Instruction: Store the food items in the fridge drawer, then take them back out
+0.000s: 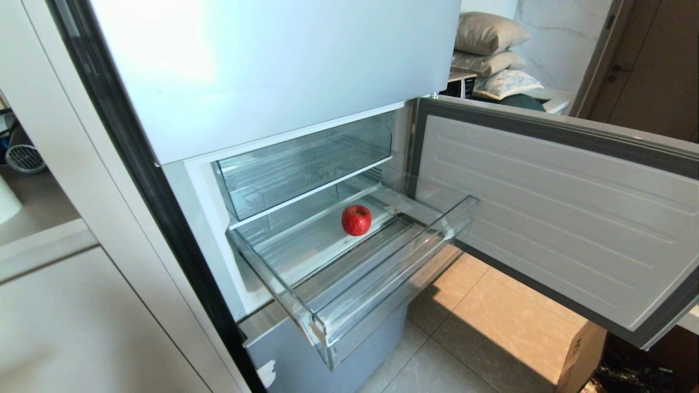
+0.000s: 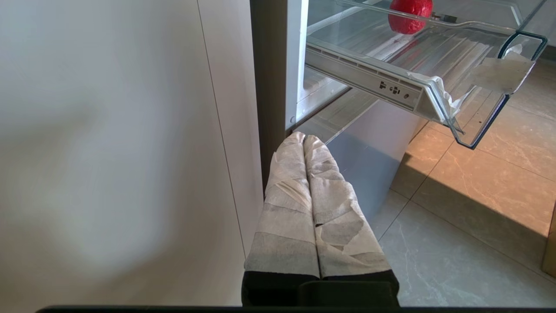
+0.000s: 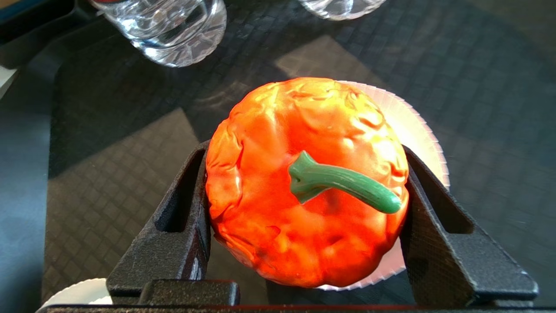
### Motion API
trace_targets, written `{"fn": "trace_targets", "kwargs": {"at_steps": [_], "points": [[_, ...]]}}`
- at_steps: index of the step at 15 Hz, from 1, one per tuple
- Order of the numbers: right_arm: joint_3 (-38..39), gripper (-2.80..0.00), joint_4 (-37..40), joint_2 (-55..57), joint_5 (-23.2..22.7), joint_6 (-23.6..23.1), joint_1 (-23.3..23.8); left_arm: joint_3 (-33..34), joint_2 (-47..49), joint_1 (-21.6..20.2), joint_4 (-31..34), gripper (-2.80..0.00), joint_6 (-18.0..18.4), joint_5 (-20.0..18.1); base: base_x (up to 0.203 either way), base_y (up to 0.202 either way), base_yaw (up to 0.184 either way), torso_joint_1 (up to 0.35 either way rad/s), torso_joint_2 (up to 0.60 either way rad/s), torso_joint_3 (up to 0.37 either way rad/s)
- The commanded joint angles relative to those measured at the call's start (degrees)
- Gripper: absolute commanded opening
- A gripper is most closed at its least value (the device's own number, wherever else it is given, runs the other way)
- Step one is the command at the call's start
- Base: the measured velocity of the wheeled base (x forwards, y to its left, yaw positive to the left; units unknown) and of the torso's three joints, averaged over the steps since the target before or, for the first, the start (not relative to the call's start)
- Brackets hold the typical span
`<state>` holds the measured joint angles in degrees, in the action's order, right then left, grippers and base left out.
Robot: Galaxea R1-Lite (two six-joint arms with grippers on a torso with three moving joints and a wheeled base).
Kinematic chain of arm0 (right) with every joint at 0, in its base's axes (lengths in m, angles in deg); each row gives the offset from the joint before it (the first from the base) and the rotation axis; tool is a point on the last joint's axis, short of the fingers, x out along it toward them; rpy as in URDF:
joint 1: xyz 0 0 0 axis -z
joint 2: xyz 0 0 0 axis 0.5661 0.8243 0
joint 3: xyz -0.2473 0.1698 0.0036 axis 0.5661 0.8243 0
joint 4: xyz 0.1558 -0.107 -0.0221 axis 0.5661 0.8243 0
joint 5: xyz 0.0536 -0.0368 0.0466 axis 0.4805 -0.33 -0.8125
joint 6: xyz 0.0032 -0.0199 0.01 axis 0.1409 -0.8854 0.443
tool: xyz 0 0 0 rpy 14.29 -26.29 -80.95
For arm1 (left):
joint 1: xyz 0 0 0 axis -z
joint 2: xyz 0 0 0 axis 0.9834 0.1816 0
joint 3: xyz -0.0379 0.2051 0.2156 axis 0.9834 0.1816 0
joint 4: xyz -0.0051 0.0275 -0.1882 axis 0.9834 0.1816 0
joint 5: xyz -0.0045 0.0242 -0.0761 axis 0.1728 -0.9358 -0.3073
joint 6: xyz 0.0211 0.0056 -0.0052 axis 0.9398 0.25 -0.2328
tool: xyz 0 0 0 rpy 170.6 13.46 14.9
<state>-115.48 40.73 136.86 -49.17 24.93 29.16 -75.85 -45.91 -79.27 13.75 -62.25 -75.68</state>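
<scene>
The red apple (image 2: pixel 410 15) is cut off by the frame edge in the left wrist view. The orange-red fruit (image 3: pixel 304 182) hides most of the white paper plate (image 3: pixel 412 117) beneath it. Two clear bottles (image 3: pixel 169 26) are truncated at the frame edge. Neither arm appears in the head view.

Beige and grey stone floor tiles (image 1: pixel 491 305) (sunlit patch nearest); stacked tan pillows (image 1: pixel 489 33); brown wooden door (image 1: pixel 655 65); cardboard box (image 1: pixel 581 355).
</scene>
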Motion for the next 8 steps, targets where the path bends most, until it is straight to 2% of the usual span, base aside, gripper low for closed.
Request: {"fn": "trace_targets", "kwargs": {"at_steps": [1, 2, 3, 8], "points": [[-0.09, -2.8, -0.18, 0.37, -0.08, 0.11, -0.36, 0.0, 0.04, 0.0, -0.02, -2.8, -0.01, 0.02, 0.0, 0.0, 0.0, 0.0, 0.0, 0.0], [-0.51, -2.8, -0.18, 0.63, -0.08, 0.24, -0.36, 0.0, 0.04, 0.0, -0.02, -2.8, -0.01, 0.02, 0.0, 0.0, 0.0, 0.0, 0.0, 0.0], [-1.08, 0.0, -0.1, 1.0, 0.0, 0.48, -0.36, 0.0, 0.04, 0.0, -0.02, -2.8, -0.01, 0.02, 0.0, 0.0, 0.0, 0.0, 0.0, 0.0], [-1.67, 0.0, 0.08, 1.24, 0.01, 0.55, -0.36, 0.0, 0.04, 0.0, -0.02, -2.8, -0.01, 0.02, 0.0, 0.0, 0.0, 0.0, 0.0, 0.0]]}}
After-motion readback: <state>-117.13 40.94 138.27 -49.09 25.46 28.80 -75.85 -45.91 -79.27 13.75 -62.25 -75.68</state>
